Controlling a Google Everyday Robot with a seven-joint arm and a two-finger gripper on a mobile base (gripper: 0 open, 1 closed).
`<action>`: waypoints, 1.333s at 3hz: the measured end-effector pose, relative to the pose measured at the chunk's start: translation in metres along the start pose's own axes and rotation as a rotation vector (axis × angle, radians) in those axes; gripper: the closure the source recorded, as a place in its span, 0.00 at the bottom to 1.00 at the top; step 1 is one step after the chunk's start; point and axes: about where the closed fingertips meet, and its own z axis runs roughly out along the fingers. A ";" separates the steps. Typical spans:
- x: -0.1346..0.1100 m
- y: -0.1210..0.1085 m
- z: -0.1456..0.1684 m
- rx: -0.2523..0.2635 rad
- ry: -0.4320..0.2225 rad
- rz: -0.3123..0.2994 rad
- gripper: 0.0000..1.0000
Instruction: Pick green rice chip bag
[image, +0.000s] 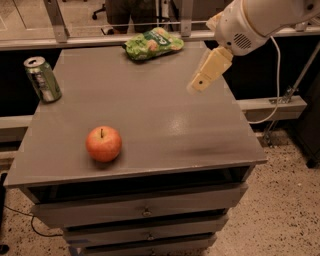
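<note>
Nearest the camera, below the grey cabinet top (165, 125), stacked drawers (145, 212) faced forward, and a red apple (103, 144) sat on the front left of the surface. Farther back, a green-and-silver drink can (42, 79) stood upright by the left edge. The gripper (199, 85) hung in the air over the right side of the top, angled downward and touching nothing; whether it was spread or closed could not be made out. At the far edge, beyond the gripper and apart from it, the green rice chip bag (152, 44) lay flat and untouched. By this evidence the pick had barely begun: reaching the bag, coming down on it, grasping and lifting all appeared to remain
</note>
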 end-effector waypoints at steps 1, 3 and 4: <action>-0.008 -0.005 0.014 0.012 -0.051 0.002 0.00; -0.034 -0.063 0.092 0.093 -0.216 0.068 0.00; -0.048 -0.098 0.132 0.120 -0.272 0.100 0.00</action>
